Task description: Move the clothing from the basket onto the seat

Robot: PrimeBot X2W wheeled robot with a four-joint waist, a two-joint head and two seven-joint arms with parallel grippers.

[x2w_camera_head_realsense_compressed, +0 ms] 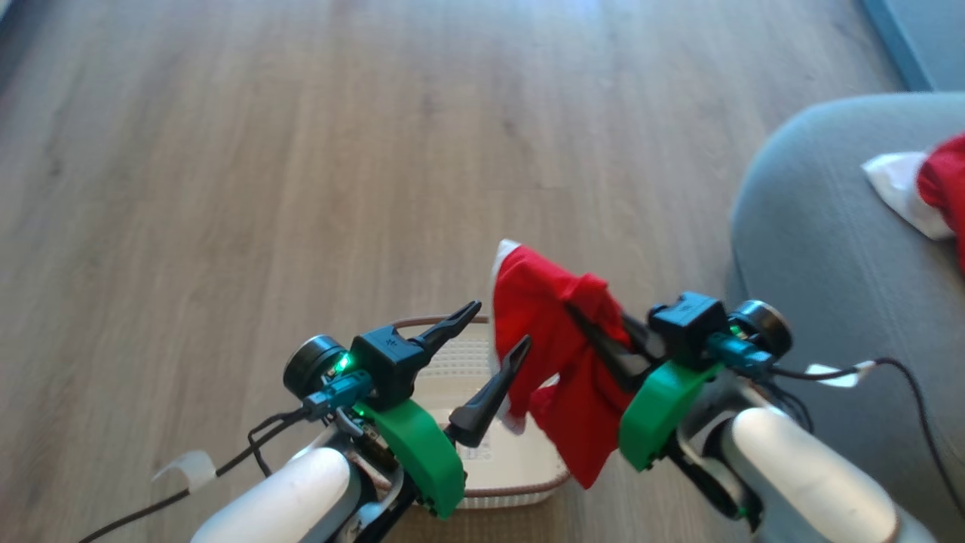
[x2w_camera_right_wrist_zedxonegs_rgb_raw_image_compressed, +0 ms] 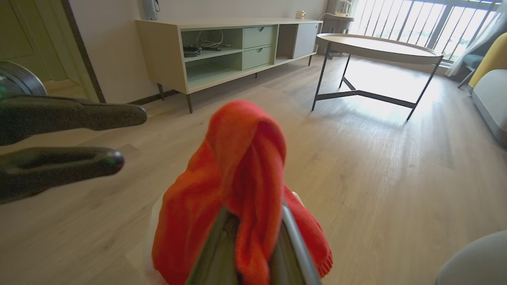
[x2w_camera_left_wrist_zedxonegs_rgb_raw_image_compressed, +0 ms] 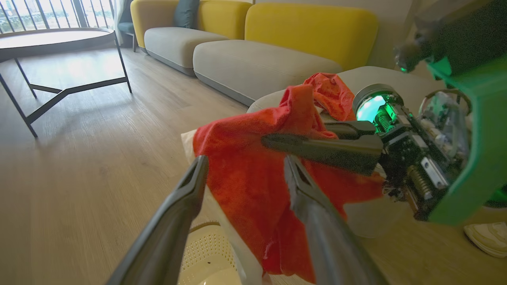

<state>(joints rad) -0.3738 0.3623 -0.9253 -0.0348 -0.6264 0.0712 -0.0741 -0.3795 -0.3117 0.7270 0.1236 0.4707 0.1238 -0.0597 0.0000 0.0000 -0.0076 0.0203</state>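
Note:
A red garment with white trim (x2w_camera_head_realsense_compressed: 554, 354) hangs from my right gripper (x2w_camera_head_realsense_compressed: 584, 317), which is shut on its bunched top above the basket. In the right wrist view the red garment (x2w_camera_right_wrist_zedxonegs_rgb_raw_image_compressed: 241, 178) drapes over my right fingers and hides their tips. My left gripper (x2w_camera_head_realsense_compressed: 499, 326) stands open just left of the cloth, holding nothing; its fingers (x2w_camera_left_wrist_zedxonegs_rgb_raw_image_compressed: 196, 174) frame the red garment (x2w_camera_left_wrist_zedxonegs_rgb_raw_image_compressed: 245, 178). The cream basket (x2w_camera_head_realsense_compressed: 513, 496) sits on the floor below both grippers. The grey seat (x2w_camera_head_realsense_compressed: 822, 256) is to the right, with a red piece (x2w_camera_head_realsense_compressed: 946, 177) and a white cloth (x2w_camera_head_realsense_compressed: 897, 188) on it.
Wooden floor (x2w_camera_head_realsense_compressed: 301, 151) stretches ahead and to the left. A round table on dark legs (x2w_camera_right_wrist_zedxonegs_rgb_raw_image_compressed: 376, 45) and a low cabinet (x2w_camera_right_wrist_zedxonegs_rgb_raw_image_compressed: 237, 47) stand farther off. Yellow-backed sofas (x2w_camera_left_wrist_zedxonegs_rgb_raw_image_compressed: 309, 27) line the wall, and a pale shoe (x2w_camera_left_wrist_zedxonegs_rgb_raw_image_compressed: 487, 237) lies on the floor.

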